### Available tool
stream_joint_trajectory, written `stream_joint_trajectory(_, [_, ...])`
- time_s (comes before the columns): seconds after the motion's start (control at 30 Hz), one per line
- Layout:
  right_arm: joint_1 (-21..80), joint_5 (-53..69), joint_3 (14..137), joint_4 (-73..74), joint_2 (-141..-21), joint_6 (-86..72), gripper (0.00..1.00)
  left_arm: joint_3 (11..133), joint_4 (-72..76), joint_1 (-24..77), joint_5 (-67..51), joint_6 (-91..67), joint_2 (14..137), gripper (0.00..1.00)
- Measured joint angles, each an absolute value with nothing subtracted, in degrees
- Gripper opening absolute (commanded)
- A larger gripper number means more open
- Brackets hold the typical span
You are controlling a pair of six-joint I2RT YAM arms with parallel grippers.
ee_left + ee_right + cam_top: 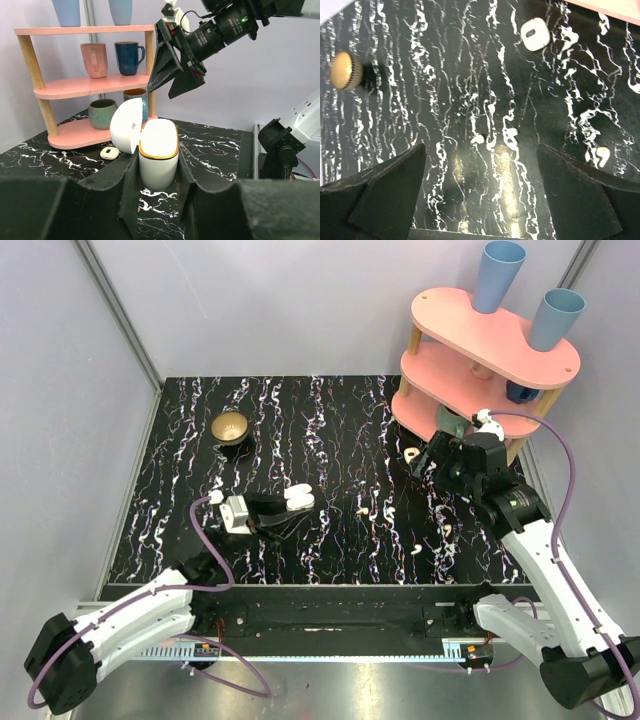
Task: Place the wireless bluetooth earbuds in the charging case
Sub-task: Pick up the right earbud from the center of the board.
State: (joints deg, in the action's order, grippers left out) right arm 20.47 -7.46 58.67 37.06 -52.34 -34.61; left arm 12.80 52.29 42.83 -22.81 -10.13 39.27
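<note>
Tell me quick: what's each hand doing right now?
Left hand: closed on the white charging case, lid open.
Right hand: open, empty.

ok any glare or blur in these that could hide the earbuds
Right wrist view: a yellowish glare streak on the tabletop just below one earbud, and white marbling looks like buds; its own fingers are dark and soft. Left wrist view: the charging case is sharp. Top view: evenly lit.

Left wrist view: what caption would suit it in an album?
Left gripper clamps an open white charging case upright, pink mug shelf behind, right gripper hanging above.
</note>
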Motion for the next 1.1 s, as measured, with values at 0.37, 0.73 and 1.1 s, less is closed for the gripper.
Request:
stream_joint_trajectory(0.37, [17.4, -6.8, 57.7, 42.9, -53.8, -34.3, 1.00, 24.4, 54.2, 42.8, -24.6, -11.1, 47.0, 0.00])
stream_joint_trajectory(0.73, [14.2, -2.3, 48.6, 44.1, -56.1, -36.4, 0.85, 18.4, 60.9, 42.8, -24.6, -14.5, 46.8, 0.00])
stream_joint_trajectory(1.1, [14.2, -2.9, 41.7, 47.2, -48.1, -53.0, 0.85, 18.8, 55.9, 42.8, -22.9, -10.5, 41.3, 0.00])
